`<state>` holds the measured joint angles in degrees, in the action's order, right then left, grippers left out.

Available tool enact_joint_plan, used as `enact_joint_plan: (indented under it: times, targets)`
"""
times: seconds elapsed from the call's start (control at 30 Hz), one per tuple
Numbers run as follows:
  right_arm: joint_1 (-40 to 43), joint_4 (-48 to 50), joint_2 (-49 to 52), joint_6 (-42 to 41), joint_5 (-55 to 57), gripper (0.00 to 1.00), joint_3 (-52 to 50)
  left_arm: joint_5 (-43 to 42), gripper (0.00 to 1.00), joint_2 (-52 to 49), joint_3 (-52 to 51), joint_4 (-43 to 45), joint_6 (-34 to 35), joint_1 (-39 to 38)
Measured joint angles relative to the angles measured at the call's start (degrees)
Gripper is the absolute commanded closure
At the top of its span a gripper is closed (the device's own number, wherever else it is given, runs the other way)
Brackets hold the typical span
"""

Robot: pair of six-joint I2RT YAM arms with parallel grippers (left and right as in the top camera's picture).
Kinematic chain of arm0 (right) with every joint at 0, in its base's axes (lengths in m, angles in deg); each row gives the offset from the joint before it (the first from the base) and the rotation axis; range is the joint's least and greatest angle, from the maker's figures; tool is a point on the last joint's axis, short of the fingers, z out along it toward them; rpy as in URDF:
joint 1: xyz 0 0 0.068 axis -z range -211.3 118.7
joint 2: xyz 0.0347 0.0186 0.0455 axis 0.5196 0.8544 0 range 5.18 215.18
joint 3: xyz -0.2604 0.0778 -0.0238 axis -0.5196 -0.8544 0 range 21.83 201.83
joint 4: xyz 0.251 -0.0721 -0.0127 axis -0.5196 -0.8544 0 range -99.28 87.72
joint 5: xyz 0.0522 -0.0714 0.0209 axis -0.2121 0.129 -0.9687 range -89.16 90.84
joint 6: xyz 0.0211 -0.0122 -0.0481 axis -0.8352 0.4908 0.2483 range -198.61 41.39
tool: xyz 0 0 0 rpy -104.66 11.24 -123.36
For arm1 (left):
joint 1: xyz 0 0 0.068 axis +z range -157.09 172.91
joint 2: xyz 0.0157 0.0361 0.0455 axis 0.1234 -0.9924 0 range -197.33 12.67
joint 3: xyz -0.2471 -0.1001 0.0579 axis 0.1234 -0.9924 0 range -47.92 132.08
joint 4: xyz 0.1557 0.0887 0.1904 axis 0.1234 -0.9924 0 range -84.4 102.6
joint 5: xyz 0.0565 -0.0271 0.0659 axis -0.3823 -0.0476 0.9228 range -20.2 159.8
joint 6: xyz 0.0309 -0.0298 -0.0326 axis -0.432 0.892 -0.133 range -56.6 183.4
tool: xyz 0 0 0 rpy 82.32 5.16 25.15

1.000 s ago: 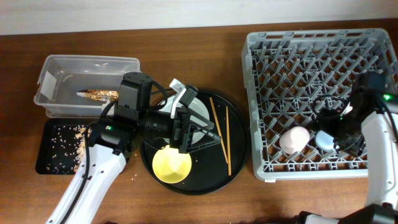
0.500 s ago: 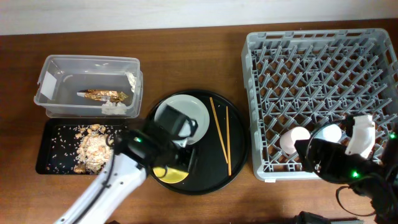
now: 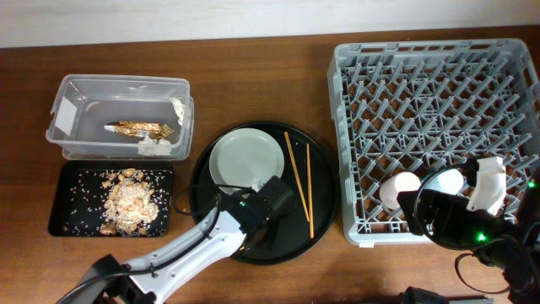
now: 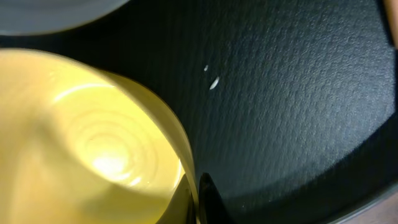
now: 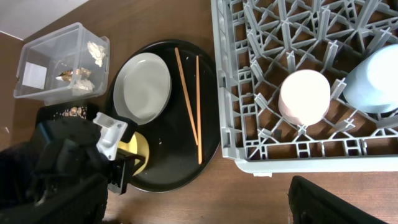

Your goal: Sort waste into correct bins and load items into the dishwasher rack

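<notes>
Seemingly left tool point(image 4: 196, 199) clamped on the yellow bowl point(image 4: 81, 137) rim — right tool point(image 3: 426, 215): cannot tell

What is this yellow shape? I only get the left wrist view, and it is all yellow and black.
Observer: It is a yellow bowl sitting on a round black tray.
Visitor: Is anything else on that tray?
Observer: Yes, a grey plate and two chopsticks lie on it.
Visitor: And further off?
Observer: A big grey rack to the right holds a pink cup and a blue cup.
</notes>
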<state>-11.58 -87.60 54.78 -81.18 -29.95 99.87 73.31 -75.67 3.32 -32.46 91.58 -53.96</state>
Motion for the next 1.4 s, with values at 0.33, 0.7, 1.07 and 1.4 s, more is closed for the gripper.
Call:
enact_joint_plan:
  times: [0.33, 0.7, 1.07, 1.4]
  targets:
    - [0.00, 0.00, 0.00, 0.00, 0.02, 0.07, -0.04, -1.46, 1.00, 15.74, 11.39, -18.43, -3.50, 17.00]
    - [0.00, 0.04, 0.00, 0.02, 0.00, 0.07, -0.04, -4.98, 1.00, 18.03, 11.39, -19.58, -14.88, 42.07]
    - [0.00, 0.02, 0.00, 0.02, 0.00, 0.07, -0.04, -11.23, 1.00, 18.03, 11.39, -15.21, -20.74, 42.18]
    - [0.00, 0.04, 0.00, 0.00, -0.02, 0.07, -0.04, -16.85, 1.00, 18.03, 11.39, -14.21, -21.77, 35.58]
